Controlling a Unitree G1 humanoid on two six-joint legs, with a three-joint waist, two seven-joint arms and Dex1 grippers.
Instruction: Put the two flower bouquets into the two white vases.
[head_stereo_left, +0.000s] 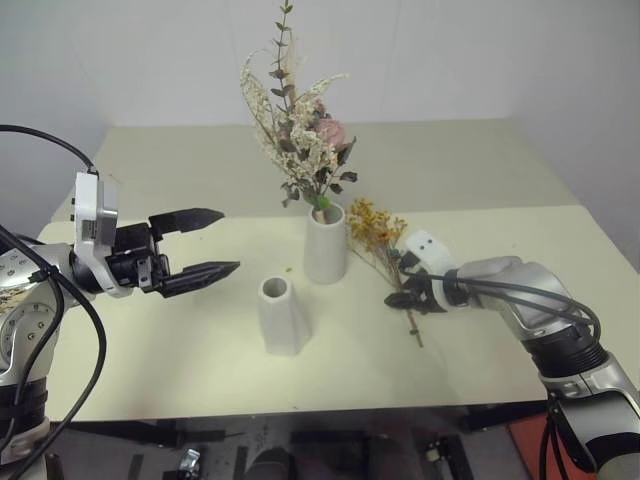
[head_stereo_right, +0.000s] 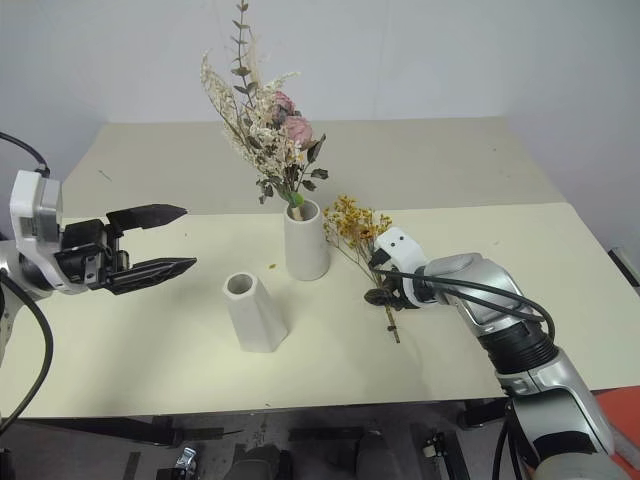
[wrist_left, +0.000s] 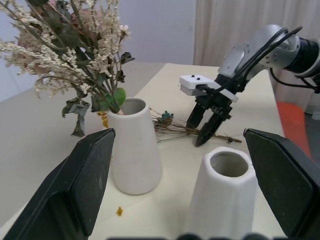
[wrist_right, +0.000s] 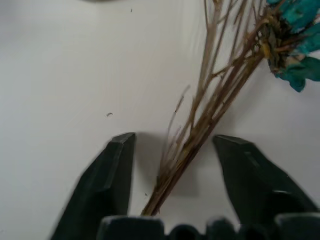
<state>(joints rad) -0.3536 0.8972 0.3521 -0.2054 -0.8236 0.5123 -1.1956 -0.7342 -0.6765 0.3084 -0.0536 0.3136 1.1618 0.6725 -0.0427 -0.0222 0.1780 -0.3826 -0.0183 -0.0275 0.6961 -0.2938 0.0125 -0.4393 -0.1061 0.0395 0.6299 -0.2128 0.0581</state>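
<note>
Right wrist view: your right gripper (wrist_right: 172, 175) straddles the yellow bouquet (head_stereo_left: 378, 226) stems right of the tabletop's (head_stereo_left: 200, 370) centre, fingers parted, not yet clamped; thin stems may slip sideways.

Two vases (head_stereo_left: 324, 245), two bouquets (head_stereo_left: 300, 130), two claws (head_stereo_left: 205, 243).

Yellow bouquet (wrist_right: 210, 115) blossoms cut off by right wrist view's edge; stem ends hidden beneath right gripper (wrist_right: 172, 175).
</note>
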